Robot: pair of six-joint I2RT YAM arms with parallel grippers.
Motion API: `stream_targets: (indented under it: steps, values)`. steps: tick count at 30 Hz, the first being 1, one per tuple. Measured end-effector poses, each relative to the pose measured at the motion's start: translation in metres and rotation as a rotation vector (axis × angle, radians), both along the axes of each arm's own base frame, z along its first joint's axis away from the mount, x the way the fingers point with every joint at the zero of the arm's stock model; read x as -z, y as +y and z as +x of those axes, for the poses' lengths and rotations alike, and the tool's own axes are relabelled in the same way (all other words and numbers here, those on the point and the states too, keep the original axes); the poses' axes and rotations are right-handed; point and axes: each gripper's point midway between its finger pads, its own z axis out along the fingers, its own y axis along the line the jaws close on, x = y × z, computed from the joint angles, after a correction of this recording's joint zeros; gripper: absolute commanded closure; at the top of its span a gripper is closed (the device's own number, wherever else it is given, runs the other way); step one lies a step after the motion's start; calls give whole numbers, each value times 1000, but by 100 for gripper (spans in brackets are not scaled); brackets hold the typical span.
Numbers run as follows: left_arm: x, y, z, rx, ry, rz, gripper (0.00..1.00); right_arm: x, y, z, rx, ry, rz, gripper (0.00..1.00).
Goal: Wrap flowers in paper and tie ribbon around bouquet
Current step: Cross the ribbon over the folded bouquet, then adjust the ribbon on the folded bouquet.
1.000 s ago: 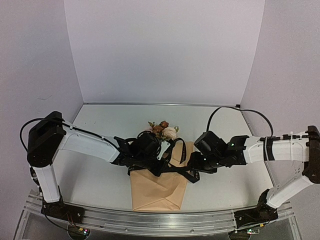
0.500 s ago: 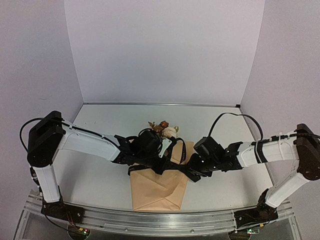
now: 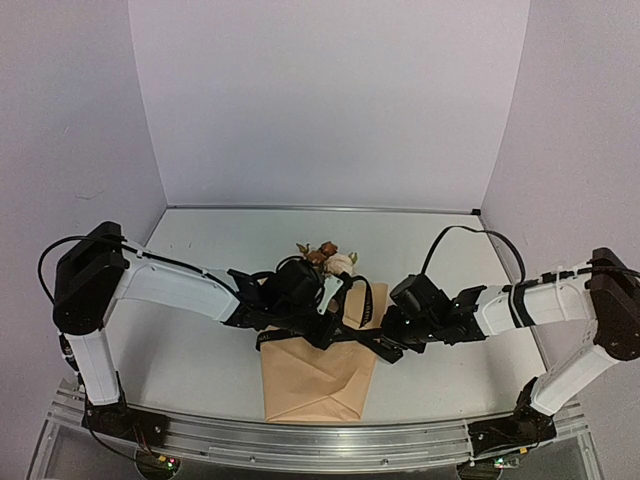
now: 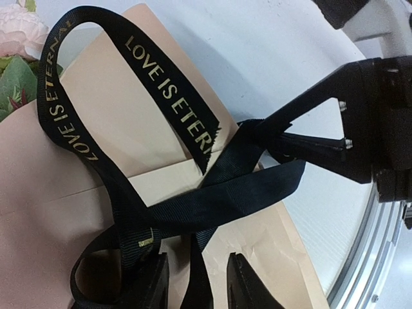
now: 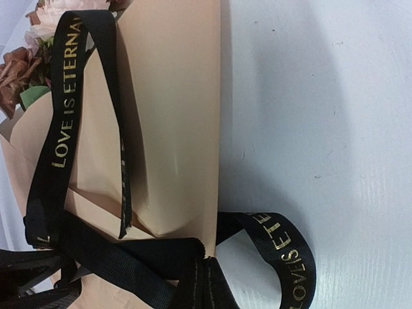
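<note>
Worktop (image 3: 200, 250), pale and matte, is filling the floor of a booth, with lavender walls (image 3: 330, 100) closing it on the left, the far side and the right. A metal rail (image 3: 300, 437) is running along its near edge. Broad bare stretches are lying to either side of the middle and between the blooms and the far wall.

The bouquet (image 3: 310, 390) is lying flat at the centre. Its blunt paper end is sitting just beside the rail and its open end is pointing away from the arms. Both arms are reaching inward over it from opposite sides, so the space above its middle is crowded.

The paper (image 5: 167, 96) is lying folded around the stems, its long right edge running straight against bare worktop. The flowers (image 3: 325, 258), pink and rusty brown, are showing past the far rim.

The ribbon (image 4: 167, 103), black with gold lettering, is crossing the wrap at its waist and arching in one tall loop over the paper. A smaller loop is resting on the worktop off the paper's right edge, and one cut tail is lying on the paper.

The right gripper (image 4: 265, 131) is pinching the ribbon tight beside the crossing, its fingers closed on the band. The left gripper (image 4: 198, 273) is standing narrowly parted, with a ribbon strand passing loosely through the gap.
</note>
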Motion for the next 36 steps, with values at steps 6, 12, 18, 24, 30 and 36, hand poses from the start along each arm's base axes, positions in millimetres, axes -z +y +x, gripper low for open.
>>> stream_targets:
  steps: [6,12,18,24,30,36]
  values:
    - [-38,6,4,-42,-5,-78,44,0,-3,2,0,-14,-21,100]
    - [-90,35,55,-203,-17,-178,46,3,-10,1,-6,-17,-65,100]
    - [-71,29,116,-251,15,-95,42,2,-12,1,-9,-22,-84,100]
    - [-23,4,105,-146,133,2,40,1,-12,2,-10,-28,-90,100]
    - [-5,-4,88,-94,238,33,39,-2,-11,4,-13,-34,-94,100]
    - [5,-6,81,-94,303,37,48,-6,-10,6,-17,-43,-96,100]
